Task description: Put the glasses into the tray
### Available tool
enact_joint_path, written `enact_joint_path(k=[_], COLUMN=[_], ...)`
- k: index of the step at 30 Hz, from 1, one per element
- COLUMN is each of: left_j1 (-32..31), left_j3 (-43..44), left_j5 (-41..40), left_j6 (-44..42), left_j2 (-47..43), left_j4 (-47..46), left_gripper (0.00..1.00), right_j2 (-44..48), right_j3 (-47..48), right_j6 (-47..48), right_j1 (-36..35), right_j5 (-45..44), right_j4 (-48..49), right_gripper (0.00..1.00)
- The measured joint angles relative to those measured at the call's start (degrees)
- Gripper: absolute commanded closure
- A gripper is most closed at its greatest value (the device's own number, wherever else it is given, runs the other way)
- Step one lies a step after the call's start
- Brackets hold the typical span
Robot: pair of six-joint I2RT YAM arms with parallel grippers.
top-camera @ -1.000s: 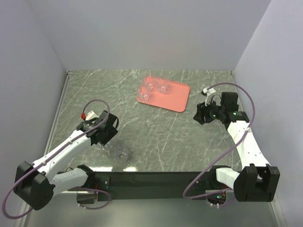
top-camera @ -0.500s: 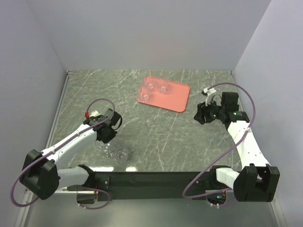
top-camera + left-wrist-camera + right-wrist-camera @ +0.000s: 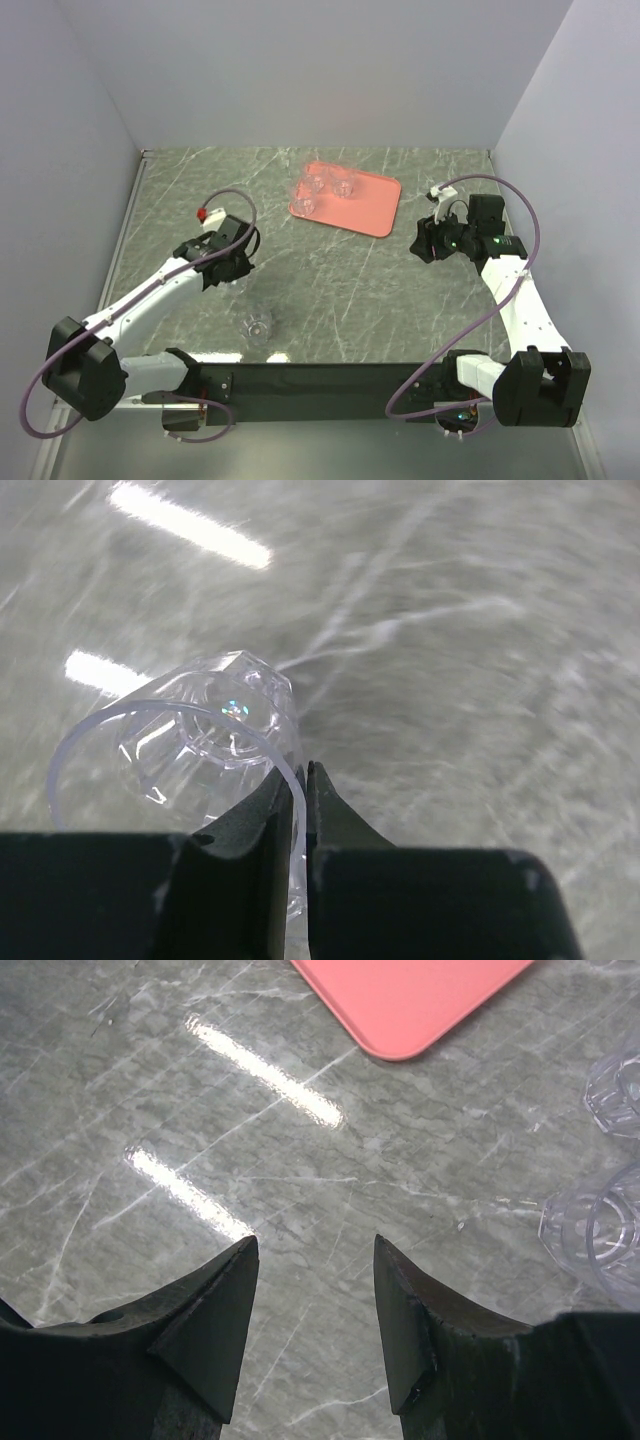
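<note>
The top view looks down from above and behind onto the whole table (image 3: 330,290). Each wrist view sits close over it, fingers (image 3: 210,1330) at the frame's bottom. Right wrist and top views share the tray (image 3: 420,1000) corner.

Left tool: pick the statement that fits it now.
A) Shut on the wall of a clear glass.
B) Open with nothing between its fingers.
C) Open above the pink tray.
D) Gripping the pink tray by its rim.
A: the left wrist view shows the left tool pinched shut on the wall of a clear glass, and the top view shows it away from the tray.
</note>
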State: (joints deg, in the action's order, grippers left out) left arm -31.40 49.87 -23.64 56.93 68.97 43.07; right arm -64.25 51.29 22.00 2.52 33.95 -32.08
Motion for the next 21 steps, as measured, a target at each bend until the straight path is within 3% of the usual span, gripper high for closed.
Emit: enact_joint_path(k=[7,14,21], left_j1=[0.0,-0.7,-4.5], left_j3=[4.3,12.7,29.9], left_j5=[11.7,23.2,27.0], left_j6=[-18.4,-32.0,-42.0], left_j2=[1.9,14.2,29.2], left_j4=[-11.6,-17.9,-18.0], left_gripper=[1.0,1.0,1.0], right_j2=[0.0,0.0,0.0], right_j3=[0.0,0.0,0.0], right_j6=[0.0,0.0,0.2], right_j1=[0.0,0.0,0.0], right_j5=[0.0,0.0,0.0], right_j4=[0.0,0.0,0.0], right_gripper=[0.43,0.43,0.43])
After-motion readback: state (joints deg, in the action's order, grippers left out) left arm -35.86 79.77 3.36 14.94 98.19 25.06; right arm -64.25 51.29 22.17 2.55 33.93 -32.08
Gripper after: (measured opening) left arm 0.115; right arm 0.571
